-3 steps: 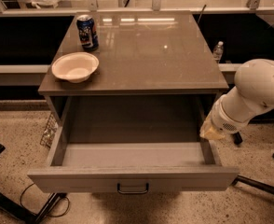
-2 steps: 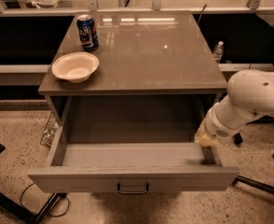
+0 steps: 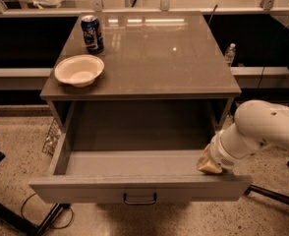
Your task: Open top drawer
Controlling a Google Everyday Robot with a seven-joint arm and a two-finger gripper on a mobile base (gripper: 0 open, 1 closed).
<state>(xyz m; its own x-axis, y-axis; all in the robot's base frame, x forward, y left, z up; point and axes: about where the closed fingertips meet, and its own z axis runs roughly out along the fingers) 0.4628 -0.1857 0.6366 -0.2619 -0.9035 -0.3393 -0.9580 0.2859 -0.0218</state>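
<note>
The top drawer (image 3: 134, 162) stands pulled far out from the grey cabinet, its plain grey inside showing. Its front panel (image 3: 85, 191) faces me with a small dark loop handle (image 3: 140, 198) at the middle. My white arm (image 3: 262, 132) comes in from the right. The gripper (image 3: 209, 165) is at the drawer's right front corner, just over the front panel's top edge, well right of the handle.
On the cabinet top (image 3: 159, 53) stand a blue can (image 3: 92, 33) and a white bowl (image 3: 79, 70) at the left. A water bottle (image 3: 229, 54) stands behind at the right. Cables and a black stand leg lie on the speckled floor (image 3: 16, 146).
My arm has moved left and toward the drawer's front, bringing the gripper from beside the right wall to over the front right corner. The drawer stays open.
</note>
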